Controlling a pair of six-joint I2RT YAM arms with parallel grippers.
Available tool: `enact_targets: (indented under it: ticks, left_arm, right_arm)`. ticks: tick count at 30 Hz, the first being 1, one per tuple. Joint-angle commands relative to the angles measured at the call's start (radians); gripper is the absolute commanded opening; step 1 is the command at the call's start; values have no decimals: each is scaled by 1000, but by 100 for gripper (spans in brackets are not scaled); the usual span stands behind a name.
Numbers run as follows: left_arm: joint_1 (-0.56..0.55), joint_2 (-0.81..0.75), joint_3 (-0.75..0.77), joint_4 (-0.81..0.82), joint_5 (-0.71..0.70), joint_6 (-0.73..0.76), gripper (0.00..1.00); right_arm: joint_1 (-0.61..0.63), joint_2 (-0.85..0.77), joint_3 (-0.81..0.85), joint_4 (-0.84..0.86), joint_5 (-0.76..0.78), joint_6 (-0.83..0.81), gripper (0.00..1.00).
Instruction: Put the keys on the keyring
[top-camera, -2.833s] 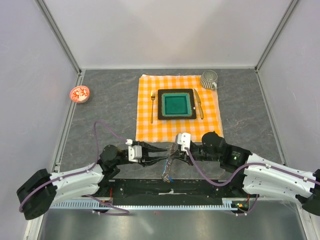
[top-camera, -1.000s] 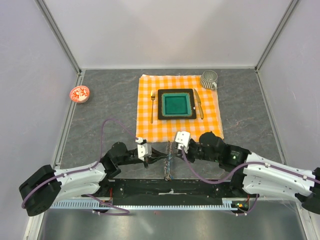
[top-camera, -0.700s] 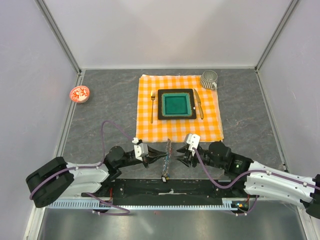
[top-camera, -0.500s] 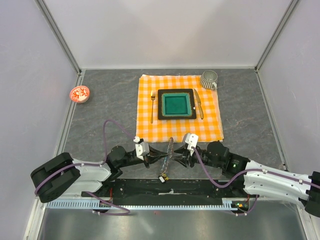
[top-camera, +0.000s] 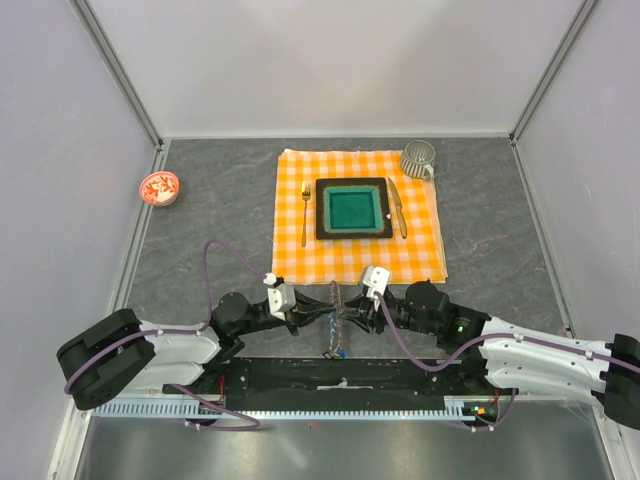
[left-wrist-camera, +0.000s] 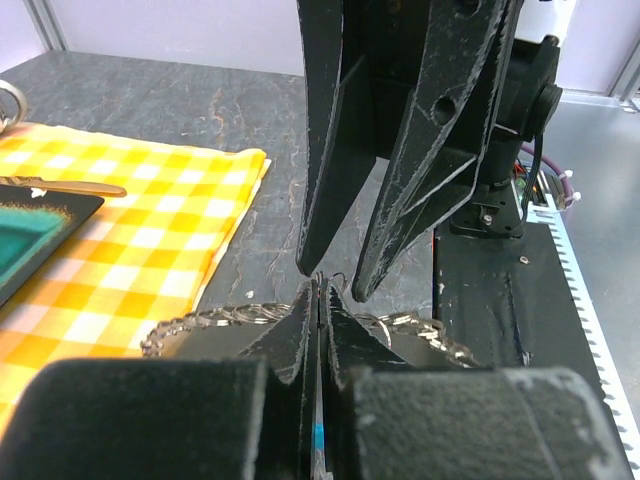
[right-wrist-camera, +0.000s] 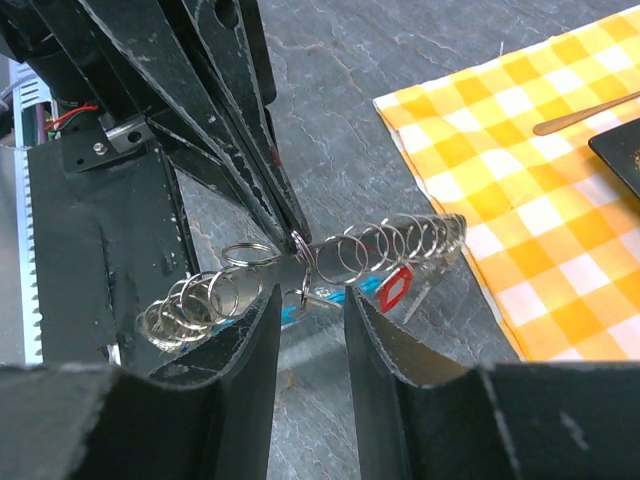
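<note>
Keyring (right-wrist-camera: 380, 245) strung out between both claws, near edge of the table

We log the keyring as a row of thin silvery loops, drawn out in a line over the grey table (top-camera: 220, 220). It lies just in front of the arm bases and just off the near hem of the orange checked cloth (top-camera: 300, 262). From above, the row runs from the bases toward the cloth.

On the left gripper (left-wrist-camera: 318, 305) the claw is closed, tips pressed flat together. They pinch the wire near the middle of the row (the right wrist view shows a loop caught right at the tips).

On the right gripper (right-wrist-camera: 310, 305) the claw is parted, both fingers on the same side of the row. It faces the left claw from the opposite side. We cannot tell whether its pads touch the wire.

Under the loops hang a red tag (right-wrist-camera: 393, 288), toward the cloth end, and a cyan-blue piece (right-wrist-camera: 298, 314) between the right fingers. We cannot tell whether the blue one is a clip or a key head.

Well apart from the claws, on the cloth:
- a dark square plate (top-camera: 322, 210) with a teal centre
- a fork (top-camera: 305, 213) to its left
- a knife (top-camera: 397, 205) to its right
- a grey mug (top-camera: 418, 158) at the far right corner

A red-and-white dish (top-camera: 159, 187) sits at the far left, by the wall.
</note>
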Motion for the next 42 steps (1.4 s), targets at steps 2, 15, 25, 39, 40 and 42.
enact_targets:
  ticks: [2, 15, 25, 39, 40, 42]
  left_arm:
    - [0, -31, -26, 299, -26, -12, 2]
    - [0, -26, -29, 344, -34, -20, 2]
    - [-2, 7, -24, 401, -23, -42, 2]
    - [-26, 38, -12, 424, -38, -39, 2]
    - [-31, 43, -12, 425, -49, -35, 2]
    - [-43, 46, -7, 424, -55, -29, 2]
  right_arm:
    - [3, 9, 12, 28, 16, 3, 35]
    - [3, 29, 0, 51, -13, 14, 0]
    - [5, 81, 11, 112, -88, 14, 0]
    - [5, 118, 17, 229, -142, 58, 0]
    - [5, 121, 17, 236, -142, 64, 0]
    - [5, 133, 18, 265, -144, 81, 0]
